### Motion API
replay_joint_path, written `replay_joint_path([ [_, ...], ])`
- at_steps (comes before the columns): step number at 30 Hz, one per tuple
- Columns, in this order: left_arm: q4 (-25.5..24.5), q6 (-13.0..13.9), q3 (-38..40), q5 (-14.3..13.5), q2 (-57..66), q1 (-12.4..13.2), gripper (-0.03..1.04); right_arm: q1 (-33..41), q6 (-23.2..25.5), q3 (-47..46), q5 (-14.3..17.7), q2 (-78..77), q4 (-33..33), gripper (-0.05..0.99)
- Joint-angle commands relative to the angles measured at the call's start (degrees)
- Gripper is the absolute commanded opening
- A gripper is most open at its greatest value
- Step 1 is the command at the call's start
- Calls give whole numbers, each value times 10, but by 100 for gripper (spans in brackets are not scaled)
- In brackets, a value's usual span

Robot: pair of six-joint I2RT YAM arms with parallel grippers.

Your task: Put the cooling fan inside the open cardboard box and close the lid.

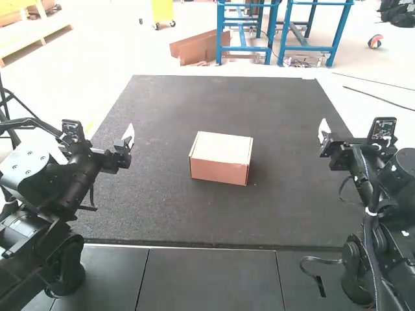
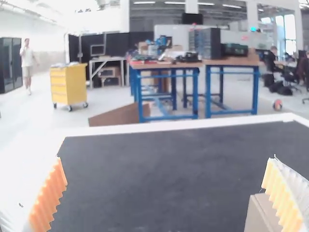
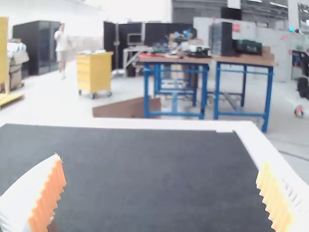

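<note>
A small brown cardboard box (image 1: 220, 157) stands in the middle of the black mat, its top flaps lying flat and shut. My left gripper (image 1: 127, 138) hovers to the box's left, about a box length away, open and holding nothing. In the left wrist view its orange ribbed pads (image 2: 47, 203) stand wide apart, and a corner of the box (image 2: 259, 216) shows beside the other pad. My right gripper (image 1: 323, 135) hangs to the box's right, farther off, also open. The right wrist view shows the pads (image 3: 47, 197) spread over bare mat.
The black mat (image 1: 272, 103) covers most of the table, with a pale border around it. A dark strip (image 1: 207, 278) runs along the front edge between the two arm bases. Open mat lies on all sides of the box.
</note>
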Motion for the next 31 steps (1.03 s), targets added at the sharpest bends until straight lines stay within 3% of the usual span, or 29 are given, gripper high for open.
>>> replay_joint_path([
  [1,-24,0,-3,8,-8,6,96,2,-1,-17,37,-3,-1,91],
  [2,-35,-5,-4,10,-7,6,96,2,23,-26,52,-6,3,91],
  [4,-62,-21,-4,10,-8,6,96,1,45,-35,50,-5,-1,91],
  [8,-80,-45,-4,9,-8,14,96,0,48,-35,28,-5,-89,91],
  [17,-104,-58,-5,9,-7,86,96,3,52,-36,26,-6,-111,91],
  [21,-110,-73,-5,9,-7,110,96,3,54,-36,26,-6,-115,91],
  [31,-116,-79,-5,9,-8,175,96,-6,55,-36,26,-6,-116,91],
])
